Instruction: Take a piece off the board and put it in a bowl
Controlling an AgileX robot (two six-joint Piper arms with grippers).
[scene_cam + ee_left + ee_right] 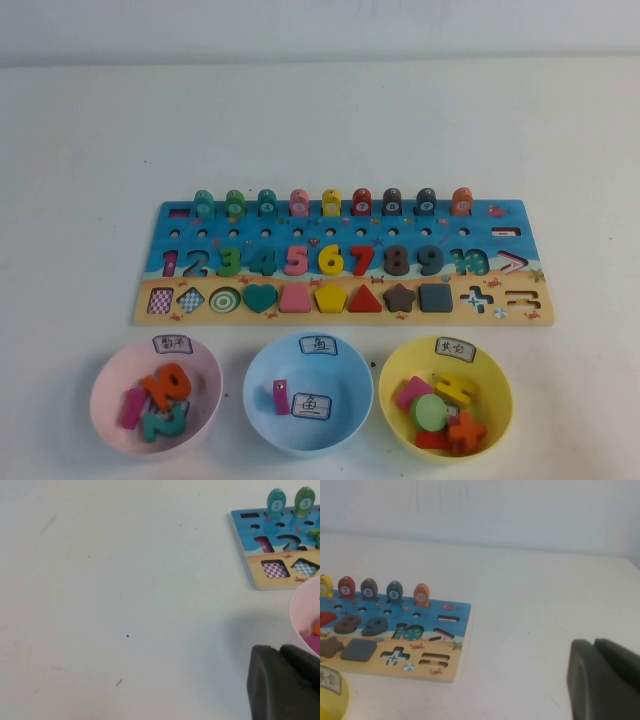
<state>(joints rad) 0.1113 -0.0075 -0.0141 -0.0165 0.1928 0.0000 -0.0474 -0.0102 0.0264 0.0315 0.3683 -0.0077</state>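
Note:
The orange-red plus piece (465, 432) lies in the yellow bowl (390, 385) at the front right, among several other shape pieces. The bowl's rim also shows in the right wrist view (332, 700). The board (447, 318) lies across the middle of the table; its plus-shaped slot (471, 297) is empty. My left gripper (280, 650) is shut and empty, low over bare table beside the pink bowl (300, 615). My right gripper (594, 642) is shut and empty over bare table to the right of the board (417, 672). Neither gripper shows in the high view.
A pink bowl (100, 400) with number pieces stands at the front left. A light blue bowl (255, 385) with one pink piece stands between the other two. Fish pegs (330, 203) stand along the board's far edge. White table lies beyond and beside the board.

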